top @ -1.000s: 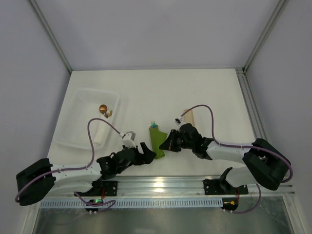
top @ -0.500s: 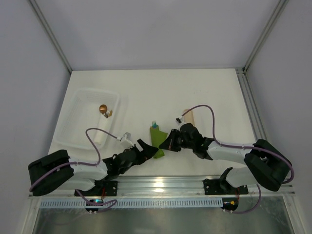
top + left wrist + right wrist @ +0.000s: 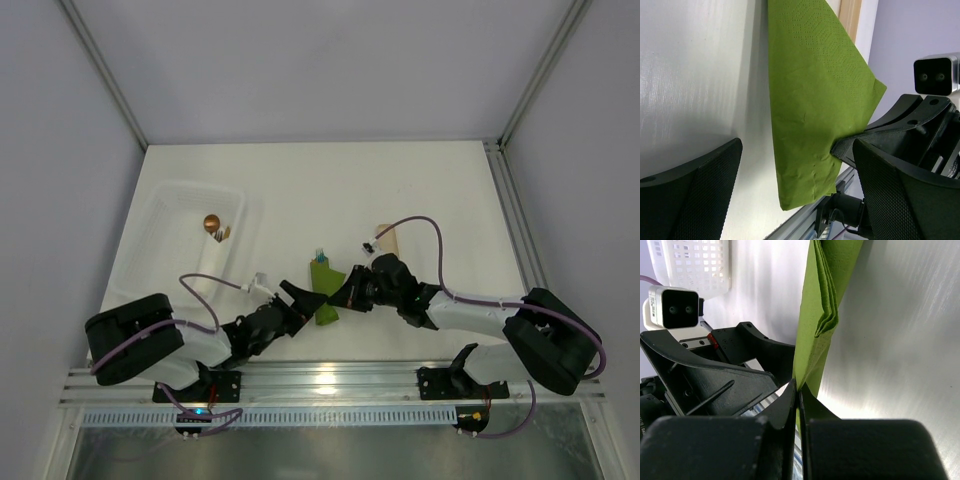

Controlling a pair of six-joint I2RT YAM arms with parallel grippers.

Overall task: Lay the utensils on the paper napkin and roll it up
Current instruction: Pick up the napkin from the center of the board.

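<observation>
Left gripper [image 3: 303, 298] brought closer to the paper napkin [image 3: 810, 100] at frame centre, jaws spread wide (nothing held), its edge pinched tight by the right gripper [image 3: 798, 387]

The left arm [image 3: 135, 335] has swung its bulky rear link in from the far left edge towards the middle of the table. That has carried the left gripper [image 3: 300, 298], jaws spread wide, up and to the right. It now sits just beside the lower left edge of the paper napkin [image 3: 323, 290] and close to the right gripper [image 3: 345, 292] (a second ago it lay lower, nearer the rail). The purple cable [image 3: 200, 290] loop over the arm has dropped lower and flatter.
</observation>
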